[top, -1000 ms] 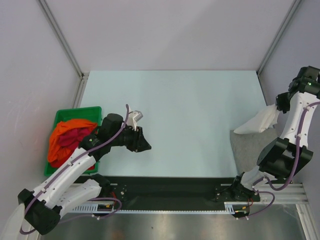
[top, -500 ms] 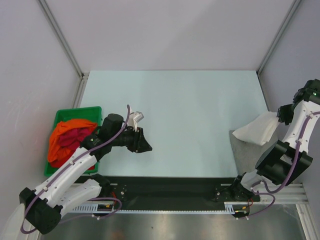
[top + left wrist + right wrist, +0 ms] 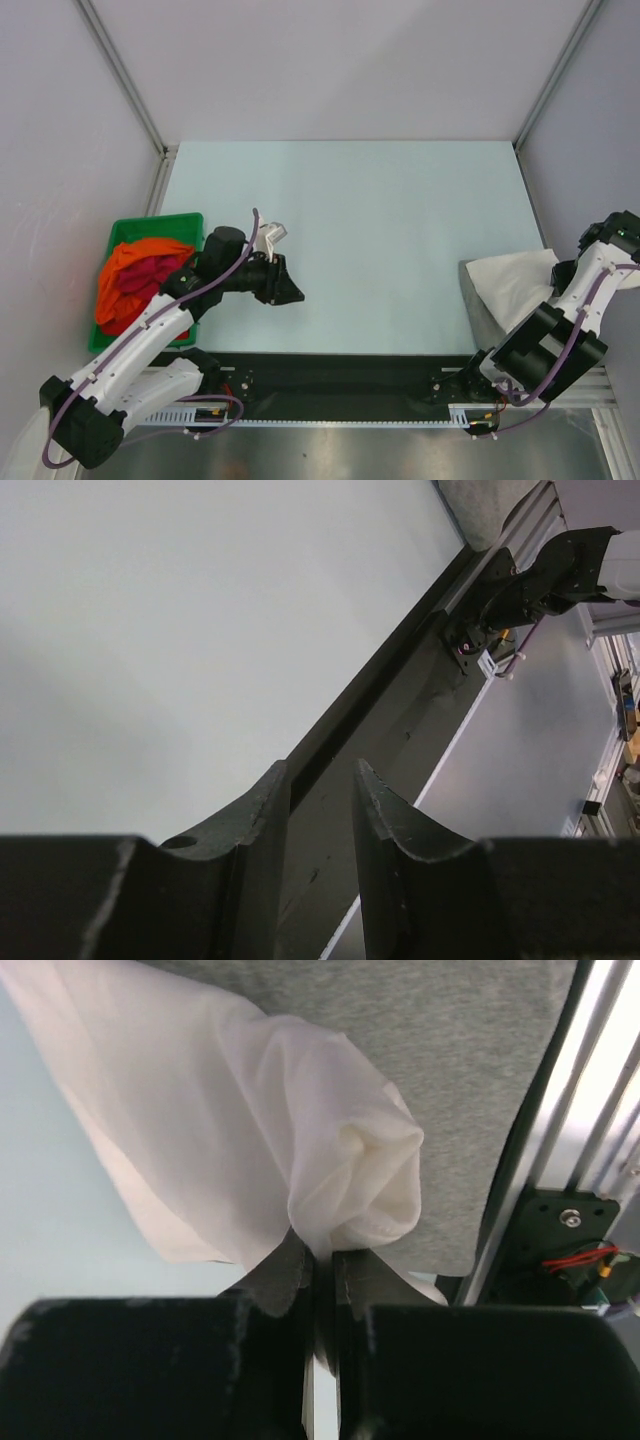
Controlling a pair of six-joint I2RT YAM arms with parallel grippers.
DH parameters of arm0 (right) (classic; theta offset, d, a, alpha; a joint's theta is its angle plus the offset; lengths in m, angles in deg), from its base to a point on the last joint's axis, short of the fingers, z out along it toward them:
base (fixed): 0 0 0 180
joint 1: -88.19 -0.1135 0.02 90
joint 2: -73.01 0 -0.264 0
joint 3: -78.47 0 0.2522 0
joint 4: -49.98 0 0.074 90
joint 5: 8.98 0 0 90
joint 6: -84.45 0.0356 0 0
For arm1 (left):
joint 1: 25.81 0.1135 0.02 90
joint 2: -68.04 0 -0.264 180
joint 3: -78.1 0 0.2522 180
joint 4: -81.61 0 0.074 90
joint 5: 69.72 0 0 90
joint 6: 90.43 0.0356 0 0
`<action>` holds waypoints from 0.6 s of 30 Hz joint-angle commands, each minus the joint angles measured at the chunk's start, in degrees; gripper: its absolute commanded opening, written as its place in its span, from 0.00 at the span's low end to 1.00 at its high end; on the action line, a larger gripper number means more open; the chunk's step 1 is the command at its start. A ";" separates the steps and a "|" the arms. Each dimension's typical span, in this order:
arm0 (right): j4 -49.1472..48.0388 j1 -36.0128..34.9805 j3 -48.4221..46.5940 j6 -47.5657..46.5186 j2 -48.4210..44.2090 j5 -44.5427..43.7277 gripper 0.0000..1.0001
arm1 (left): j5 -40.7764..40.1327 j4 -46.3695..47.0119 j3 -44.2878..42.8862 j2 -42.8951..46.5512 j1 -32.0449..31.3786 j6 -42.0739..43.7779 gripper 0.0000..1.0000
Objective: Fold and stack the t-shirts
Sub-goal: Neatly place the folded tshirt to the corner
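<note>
A soft, bunched white fabric t-shirt point(image 3: 515, 283) droops onto the flat heathered grey t-shirt point(image 3: 480, 312) at the pale table's point(image 3: 380, 220) near right corner. The right gripper point(image 3: 322, 1260) pinches it tightly. The left gripper point(image 3: 320, 805) is parted and empty.

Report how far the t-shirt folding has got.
Done: the grey t-shirt lies flat, apparently folded, at the near right corner of the table. In hand: the right gripper is shut on the white t-shirt, holding it over the grey one. Left: the orange t-shirt and dark red t-shirt are heaped in the green bin; the left gripper is open and empty.
</note>
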 commanded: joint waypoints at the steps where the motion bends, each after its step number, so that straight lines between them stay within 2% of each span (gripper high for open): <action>1: -1.30 0.31 3.00 -2.67 -2.71 -5.74 0.00 | 2.21 2.22 0.64 0.77 0.99 0.74 0.36; 10: -3.41 0.22 10.03 -5.57 -3.77 -15.75 0.02 | 3.00 2.66 0.99 1.47 1.60 0.92 0.36; 12: -3.50 0.48 11.00 -5.66 -3.77 -18.39 0.26 | 3.18 2.75 0.99 1.56 1.78 1.00 0.36; 16: -1.05 4.35 9.87 -4.88 -4.03 -20.24 0.42 | 3.53 2.92 1.26 1.74 1.96 1.00 0.36; 17: 0.61 3.74 9.34 -4.26 -5.08 -21.04 0.55 | 3.62 3.01 1.26 1.74 1.96 0.92 0.36; 18: 0.89 2.78 8.38 -4.26 -5.61 -21.57 0.58 | 3.62 3.10 1.34 1.65 1.96 0.92 0.36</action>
